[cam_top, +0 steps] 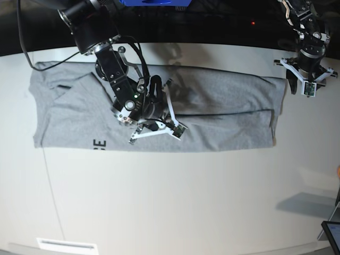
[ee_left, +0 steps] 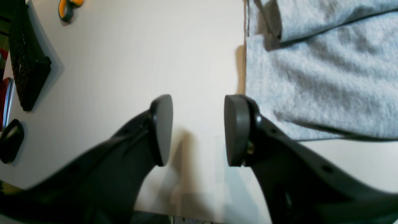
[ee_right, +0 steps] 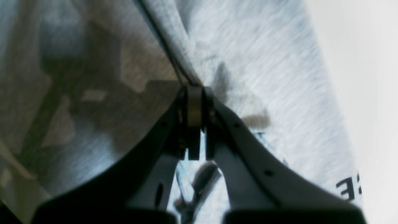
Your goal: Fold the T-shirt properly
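T-shirt (cam_top: 212, 114): grey, spread flat across the white table (cam_top: 175, 202), lettering at its 8 o'clock corner | right gripper (ee_right: 195, 93): pads pinched together on a raised fold of the shirt near its middle | left gripper (ee_left: 198, 130): pads apart, empty, over bare table just beside the shirt's 3 o'clock edge

Bright overhead light; wrist views blurred, perhaps motion.

Black arms, white-bracketed end effector (cam_top: 154, 114), black cables.
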You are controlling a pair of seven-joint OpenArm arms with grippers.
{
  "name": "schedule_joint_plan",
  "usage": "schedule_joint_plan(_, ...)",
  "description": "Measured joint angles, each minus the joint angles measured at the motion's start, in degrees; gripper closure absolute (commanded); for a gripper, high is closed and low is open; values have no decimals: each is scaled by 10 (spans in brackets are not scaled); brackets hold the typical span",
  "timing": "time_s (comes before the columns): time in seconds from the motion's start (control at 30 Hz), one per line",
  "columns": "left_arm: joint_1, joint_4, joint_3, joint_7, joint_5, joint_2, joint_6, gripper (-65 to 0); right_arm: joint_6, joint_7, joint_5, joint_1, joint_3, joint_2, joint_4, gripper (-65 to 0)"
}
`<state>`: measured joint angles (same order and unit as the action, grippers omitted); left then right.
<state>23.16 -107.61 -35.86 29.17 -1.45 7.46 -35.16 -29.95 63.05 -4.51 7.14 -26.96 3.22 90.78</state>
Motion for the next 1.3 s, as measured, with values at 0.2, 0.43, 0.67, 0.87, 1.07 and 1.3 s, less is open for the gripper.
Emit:
schedule_joint_plan(0.2, 0, 0, 20, 0, 0, 4, 1, -270, 0, 14, 0, -19, 2, 3, 17, -10)
schedule_joint_plan(0.43, -9, 0, 22, 0, 0, 3, -3, -270, 0, 52, 0, -21, 4, 13, 18, -148)
schedule_joint_plan(0.67, -16, 21, 22, 4, 0, 3, -1, -270, 4, 54, 2, -38, 3, 17, 75, -209)
schedule_joint_plan(0.87, -41, 49, 33, 1, 3, 3, 0, -270, 2, -18, 3, -32, 29, 13, 116, -132)
schedule_joint_plan(1.07, -48, 49, 108, -1, 4, 1, -2, -270, 4, -16, -3, 9, 76, 10, 74, -67)
schedule_joint_plan(1.3, -47, 55, 128, -4, 0, 1, 0, -270, 4, -50, -2, 28, 97, 0, -3, 0)
